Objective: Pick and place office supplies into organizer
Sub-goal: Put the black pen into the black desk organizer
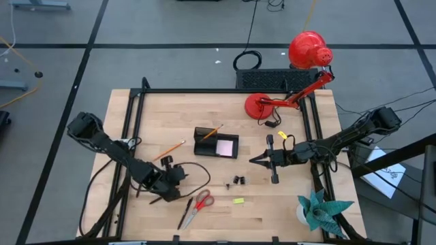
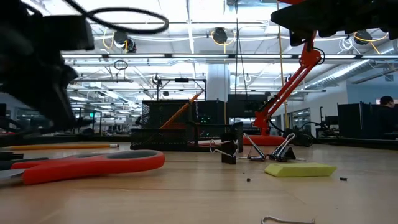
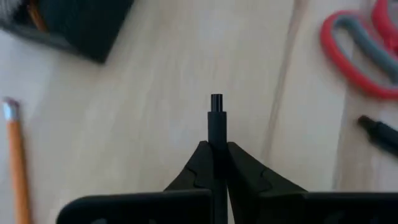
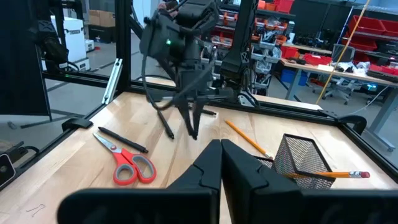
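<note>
My left gripper hangs over the table's near left part, shut on a thin black pen. Beside it lie the red-handled scissors, a second black pen and an orange pencil. The black organizer stands at mid-table with a pink pad inside and a pencil leaning out of it. Two black clips and a yellow piece lie nearer the front. My right gripper waits level and shut, right of the organizer. My left gripper pinches the black pen between its two fingers, which slant down toward the table's right. The pen's narrow end sticks out past the fingertips. In the right wrist view the pen hangs clear of the wood.
A red desk lamp stands at the far right and a teal paper plant at the near right corner. A black frame rail runs around the tabletop. Bare wood lies between the scissors and the organizer.
</note>
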`<state>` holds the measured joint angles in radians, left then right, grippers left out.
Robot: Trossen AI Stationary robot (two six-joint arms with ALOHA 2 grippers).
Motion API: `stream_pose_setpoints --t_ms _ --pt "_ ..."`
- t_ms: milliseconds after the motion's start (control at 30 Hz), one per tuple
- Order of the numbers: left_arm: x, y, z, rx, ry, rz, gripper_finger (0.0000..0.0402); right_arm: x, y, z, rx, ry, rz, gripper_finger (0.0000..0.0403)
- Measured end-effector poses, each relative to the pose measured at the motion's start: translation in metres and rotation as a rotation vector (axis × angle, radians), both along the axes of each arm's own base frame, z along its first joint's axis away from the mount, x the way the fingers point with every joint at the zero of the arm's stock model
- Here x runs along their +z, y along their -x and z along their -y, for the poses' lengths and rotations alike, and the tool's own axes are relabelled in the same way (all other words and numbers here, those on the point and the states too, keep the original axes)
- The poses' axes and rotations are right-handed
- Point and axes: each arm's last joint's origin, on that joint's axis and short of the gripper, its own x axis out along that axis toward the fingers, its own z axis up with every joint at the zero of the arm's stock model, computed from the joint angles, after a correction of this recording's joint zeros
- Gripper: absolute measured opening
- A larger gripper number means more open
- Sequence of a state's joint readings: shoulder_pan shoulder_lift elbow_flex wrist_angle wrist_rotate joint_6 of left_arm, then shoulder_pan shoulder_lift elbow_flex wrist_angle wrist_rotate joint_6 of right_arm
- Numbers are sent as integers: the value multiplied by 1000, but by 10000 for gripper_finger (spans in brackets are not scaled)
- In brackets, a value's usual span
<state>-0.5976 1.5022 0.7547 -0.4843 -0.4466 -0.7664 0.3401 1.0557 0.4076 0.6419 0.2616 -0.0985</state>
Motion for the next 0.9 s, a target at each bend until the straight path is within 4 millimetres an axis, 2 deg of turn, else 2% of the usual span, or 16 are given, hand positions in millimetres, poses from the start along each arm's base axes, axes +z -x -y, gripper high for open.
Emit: stream_pose_setpoints --t_ms 267,567,733,900 --pt "41 -19 -14 -117 -141 300 28 0 0 0 0 -1 4 2" --pt "103 -37 -37 -330 -428 651 30 0 0 0 0 0 0 4" --pt "119 -49 -70 -423 -468 752 30 0 0 0 0 1 -2 4" --pt "115 -56 -114 -450 -407 786 28 0 0 0 0 1 -2 4"
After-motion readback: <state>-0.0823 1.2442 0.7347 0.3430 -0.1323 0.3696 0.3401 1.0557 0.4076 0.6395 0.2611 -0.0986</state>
